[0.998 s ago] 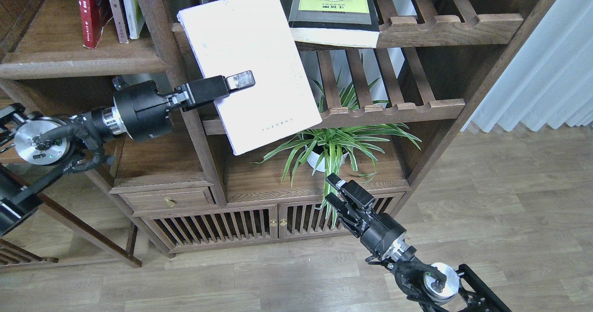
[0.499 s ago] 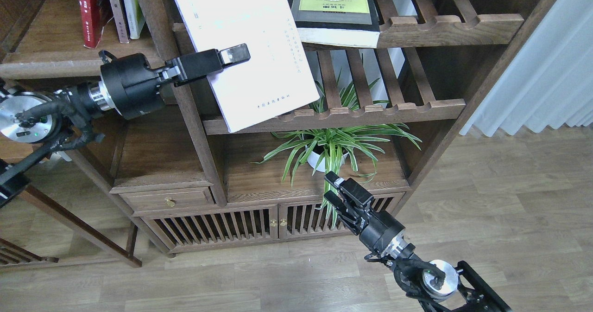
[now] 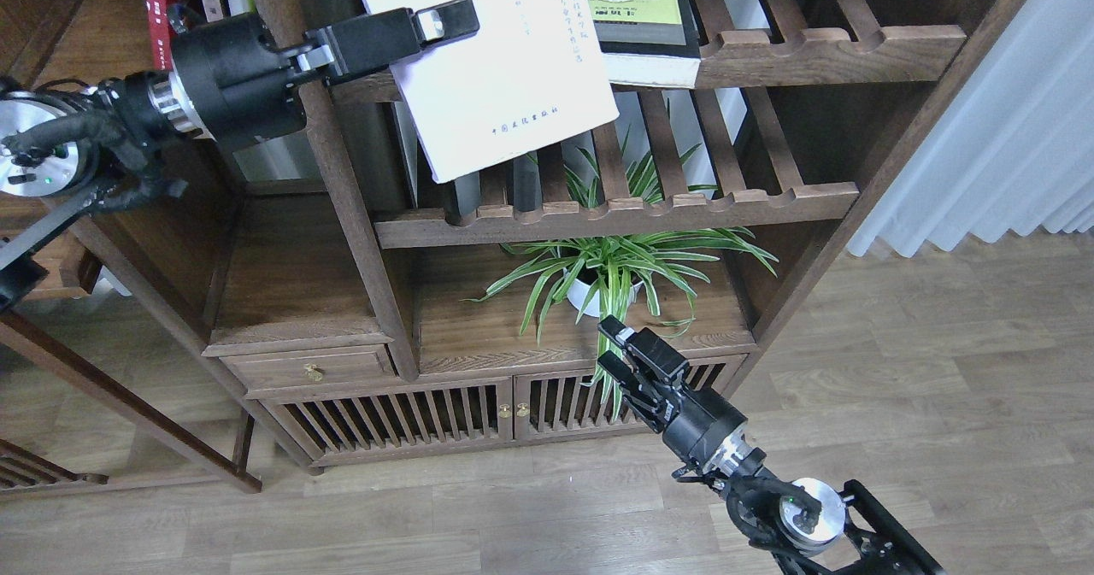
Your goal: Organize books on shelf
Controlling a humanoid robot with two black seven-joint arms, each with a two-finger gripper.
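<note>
White book (image 3: 504,62): clamped in the left gripper (image 3: 427,28) jaws at its left edge, held tilted in the air in front of the upper slatted rack (image 3: 820,45), top cut off by the frame. Judged light and thin, a soft paperback that will flex and swing from a one-edge pinch; the glossy cover may slip, so a grip deeper in, nearer the spine, would be safer. The left arm comes in from the left, roughly level, wrist high at shelf (image 3: 102,37) height, jaws pointing right.

Black book (image 3: 641,24) lies flat on the upper rack, just right of and partly behind the white one; thick, stiff, heavier, take it across the spine side. Red book (image 3: 164,11) stands upright on the shelf far left, with other spines beside it, partly hidden behind the left wrist.

Right gripper (image 3: 620,353) is low, near the plant (image 3: 611,272) and the cabinet front, fingers apart, holding nothing; the arm rises from the bottom right, idle.

Judgement: white book is mid-carry toward the shelf; the post between rack and shelf is the collision risk.
</note>
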